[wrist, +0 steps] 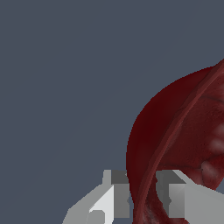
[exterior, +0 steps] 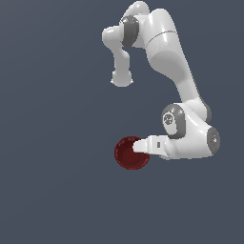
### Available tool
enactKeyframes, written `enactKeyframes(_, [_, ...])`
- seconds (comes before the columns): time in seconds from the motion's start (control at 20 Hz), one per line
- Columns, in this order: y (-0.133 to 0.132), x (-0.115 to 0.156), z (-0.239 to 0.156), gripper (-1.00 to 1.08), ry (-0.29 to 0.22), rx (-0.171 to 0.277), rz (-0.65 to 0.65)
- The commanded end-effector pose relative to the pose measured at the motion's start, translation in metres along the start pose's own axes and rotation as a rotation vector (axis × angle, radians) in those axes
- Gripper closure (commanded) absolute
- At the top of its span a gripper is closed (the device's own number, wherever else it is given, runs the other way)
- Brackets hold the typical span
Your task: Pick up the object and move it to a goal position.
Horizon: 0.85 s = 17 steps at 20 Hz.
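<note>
The pale grey two-fingered gripper point(wrist: 143, 197) straddles the thin ribbed rim of the glossy dark red round bowl point(wrist: 183, 144), one finger outside the wall, one inside. Whether the jaws are pinching yet, I cannot tell. In the exterior view the bowl point(exterior: 128, 153) sits at the tip of the white arm point(exterior: 183, 138). It looks stiff, light and slick, so the rim is the sensible hold.

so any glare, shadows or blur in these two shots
Exterior view: sharp, flat even light, no cast shadow under the dark red bowl, only soft shading on the arm. Wrist view: pale glossy highlights inside the bowl, the tool fingers straddling its rim, edges blocky and jagged rather than blurred.
</note>
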<state>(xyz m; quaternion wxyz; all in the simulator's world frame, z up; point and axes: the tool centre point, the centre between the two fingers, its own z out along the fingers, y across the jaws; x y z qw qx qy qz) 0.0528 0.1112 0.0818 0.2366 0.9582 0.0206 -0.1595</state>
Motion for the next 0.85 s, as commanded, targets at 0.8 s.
enactKeyframes(0.8, [-0.034,-0.052,-0.1,1.08,0.002,0.001,-0.001])
